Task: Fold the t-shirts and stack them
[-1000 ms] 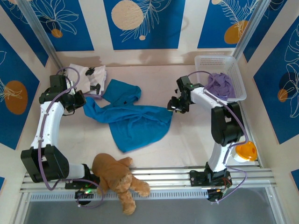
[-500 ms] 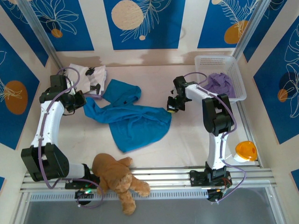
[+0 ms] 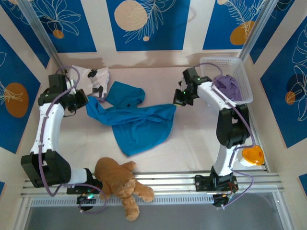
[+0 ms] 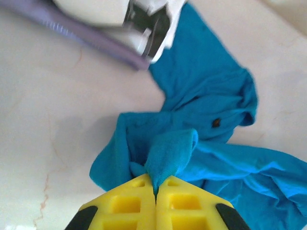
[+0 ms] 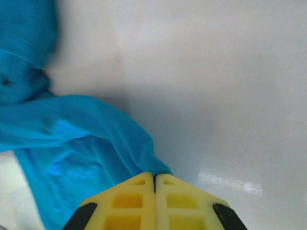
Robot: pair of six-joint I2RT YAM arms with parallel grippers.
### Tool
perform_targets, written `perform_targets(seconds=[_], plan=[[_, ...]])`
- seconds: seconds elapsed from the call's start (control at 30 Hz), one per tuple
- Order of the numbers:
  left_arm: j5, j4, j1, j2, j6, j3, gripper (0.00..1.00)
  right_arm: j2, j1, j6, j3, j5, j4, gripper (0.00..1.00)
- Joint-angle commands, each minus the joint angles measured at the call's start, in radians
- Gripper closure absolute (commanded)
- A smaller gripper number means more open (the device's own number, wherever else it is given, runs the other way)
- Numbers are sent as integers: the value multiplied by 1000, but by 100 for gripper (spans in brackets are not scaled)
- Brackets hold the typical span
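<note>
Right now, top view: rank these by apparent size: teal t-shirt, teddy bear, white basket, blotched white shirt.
1. teal t-shirt, clearly largest.
2-3. teddy bear and white basket: about alike. The bear sits nearer the camera, so I won't rank them.
4. blotched white shirt, smallest.

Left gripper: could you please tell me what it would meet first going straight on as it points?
Shut on a fold of the teal t-shirt, the left gripper would probably meet more of that shirt's bunched cloth first; the white blotched shirt lies beyond.
</note>
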Motion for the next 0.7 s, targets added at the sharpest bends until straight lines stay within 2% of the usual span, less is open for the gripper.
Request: perform_targets(seconds=[0.0, 0.23, 0.43, 0.67], plan=[[49, -7, 12, 35, -18, 149, 100, -72, -21, -10, 112, 4, -74, 100], [100, -2, 11, 141, -73, 457, 100, -119, -70, -9, 314, -7, -128, 100], [165, 16, 11, 279, -166, 783, 100, -68, -119, -20, 592, -32, -236, 100], [180, 65, 11, 399, -250, 1103, 100, -15, -173, -35, 940, -41, -333, 100]])
